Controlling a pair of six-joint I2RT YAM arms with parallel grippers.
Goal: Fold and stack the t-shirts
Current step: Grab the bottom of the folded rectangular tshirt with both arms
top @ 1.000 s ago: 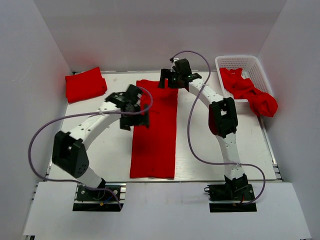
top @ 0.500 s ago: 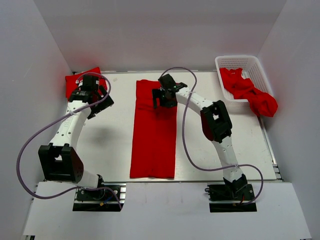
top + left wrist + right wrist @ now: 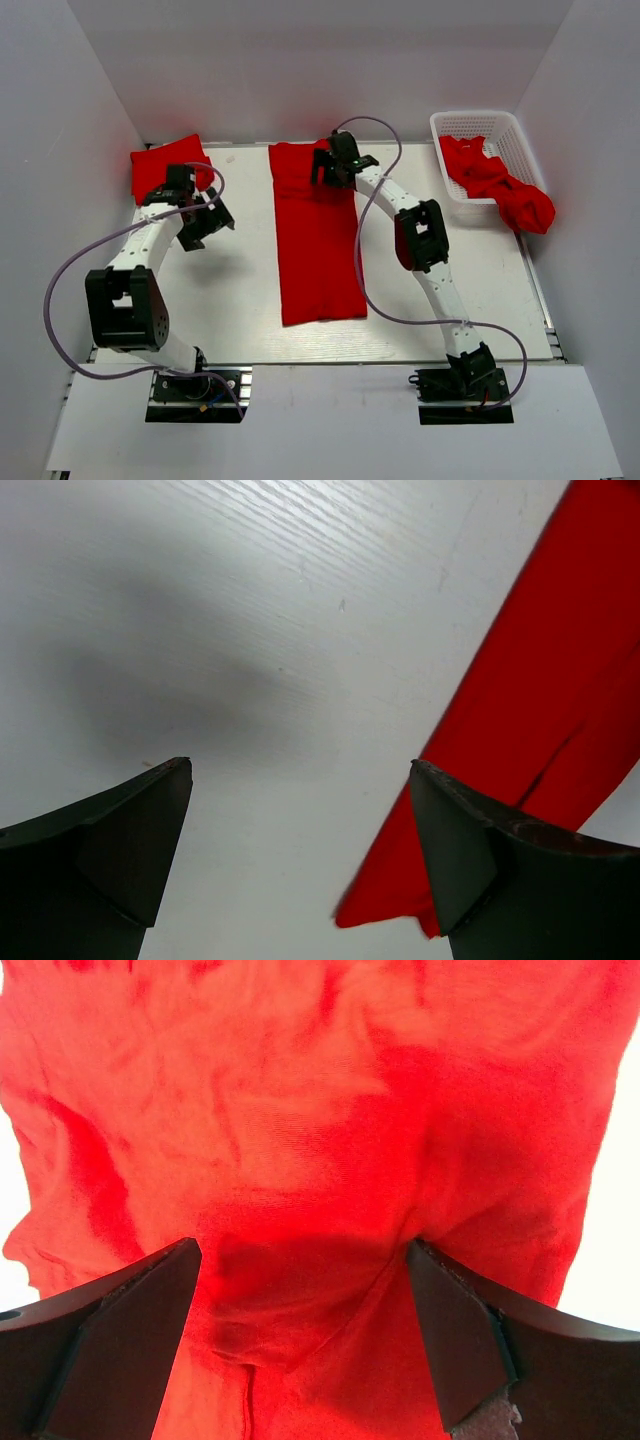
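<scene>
A long red t-shirt (image 3: 318, 240), folded lengthwise into a strip, lies down the middle of the table. A folded red t-shirt (image 3: 165, 165) sits at the back left corner. More red t-shirts (image 3: 500, 185) are heaped in the basket and spill over its front. My right gripper (image 3: 335, 168) is open and low over the strip's far end. In the right wrist view wrinkled red cloth (image 3: 320, 1160) fills the space between the open jaws of my right gripper (image 3: 300, 1250). My left gripper (image 3: 205, 222) is open and empty over bare table left of the strip. The left wrist view shows my left gripper (image 3: 300, 770) and a red shirt edge (image 3: 520, 710).
A white lattice basket (image 3: 478, 122) stands at the back right against the wall. White walls close in the table on the left, back and right. The white table top (image 3: 220, 290) shows between the left arm and the strip.
The long shirt has slid toward the back of the table. My right gripper came down over its far end. My left arm swung away from the shirt to the left side.
</scene>
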